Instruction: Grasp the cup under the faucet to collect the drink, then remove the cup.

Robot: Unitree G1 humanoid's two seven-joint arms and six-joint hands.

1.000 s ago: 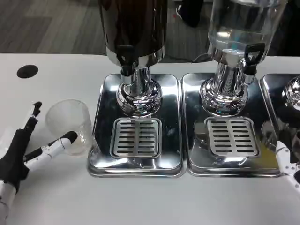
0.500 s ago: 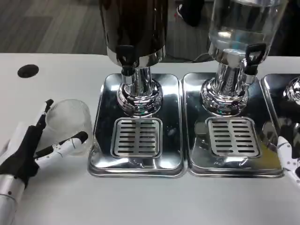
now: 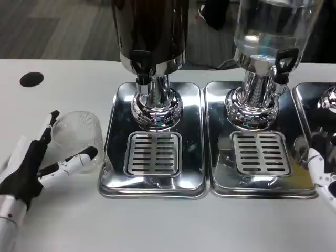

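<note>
Left hand (image 3: 31, 170) has slid up around the clear plastic cup (image 3: 79, 137) over the past second and now barely moves, fingers spread either side of it, apparently touching though not visibly squeezing. That cup stands on the white table (image 3: 63, 84) just left of the dark dispenser's drip tray (image 3: 153, 143), not yet under its faucet (image 3: 140, 67). Far right, the right hand (image 3: 321, 176) waits, mostly cropped, its grip unreadable.

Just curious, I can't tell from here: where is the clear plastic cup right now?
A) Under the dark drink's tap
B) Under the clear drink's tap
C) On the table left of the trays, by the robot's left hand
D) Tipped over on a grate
C: the cup stands upright on the white table, left of the steel tray, with the left hand reaching around it.
</note>
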